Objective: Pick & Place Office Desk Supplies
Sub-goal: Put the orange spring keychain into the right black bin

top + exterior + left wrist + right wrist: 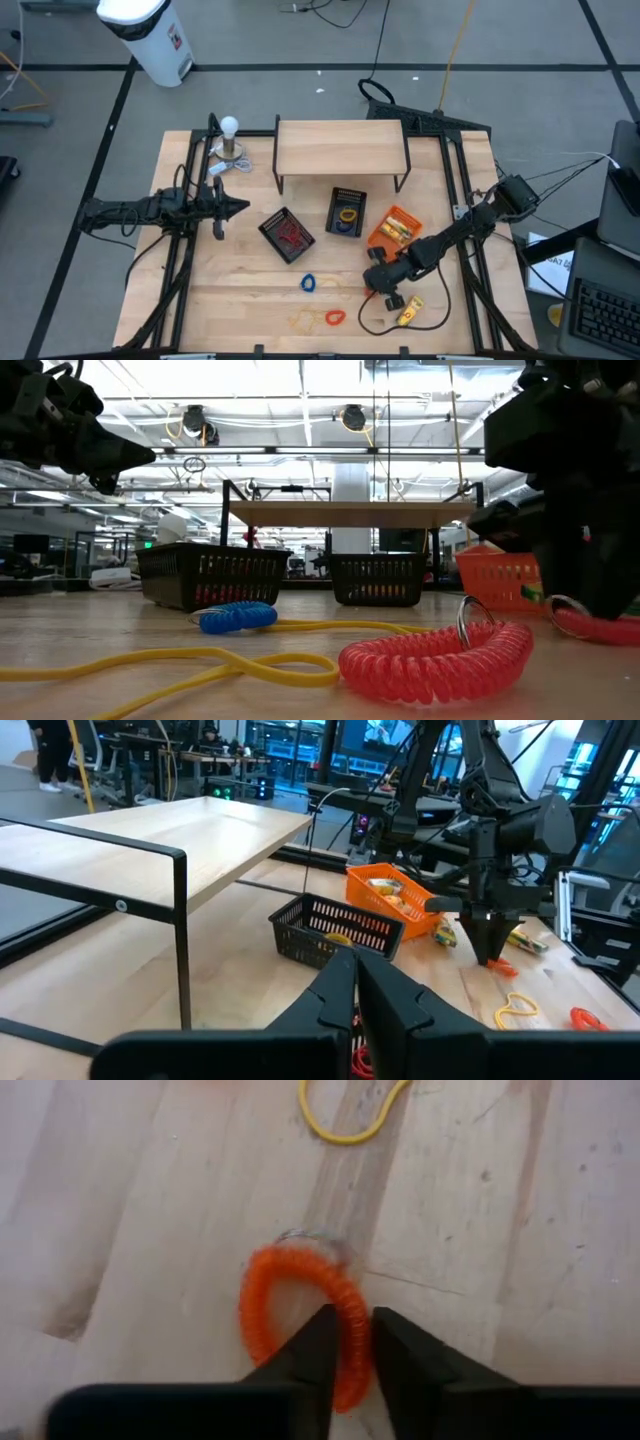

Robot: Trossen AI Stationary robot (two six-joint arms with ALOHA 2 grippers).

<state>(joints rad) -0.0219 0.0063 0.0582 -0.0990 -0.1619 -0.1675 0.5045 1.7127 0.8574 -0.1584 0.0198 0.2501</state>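
The right claw (345,1342) is down on the bench (240,300) at its near right, fingers pinched onto one side of an orange coil loop (300,1315) lying flat there. The loop looks light, springy and soft, likely to stretch or twist, so taking a single strand of the coil near its middle seems the safest hold. The left claw (357,982) waits closed above the far left, holding nothing.
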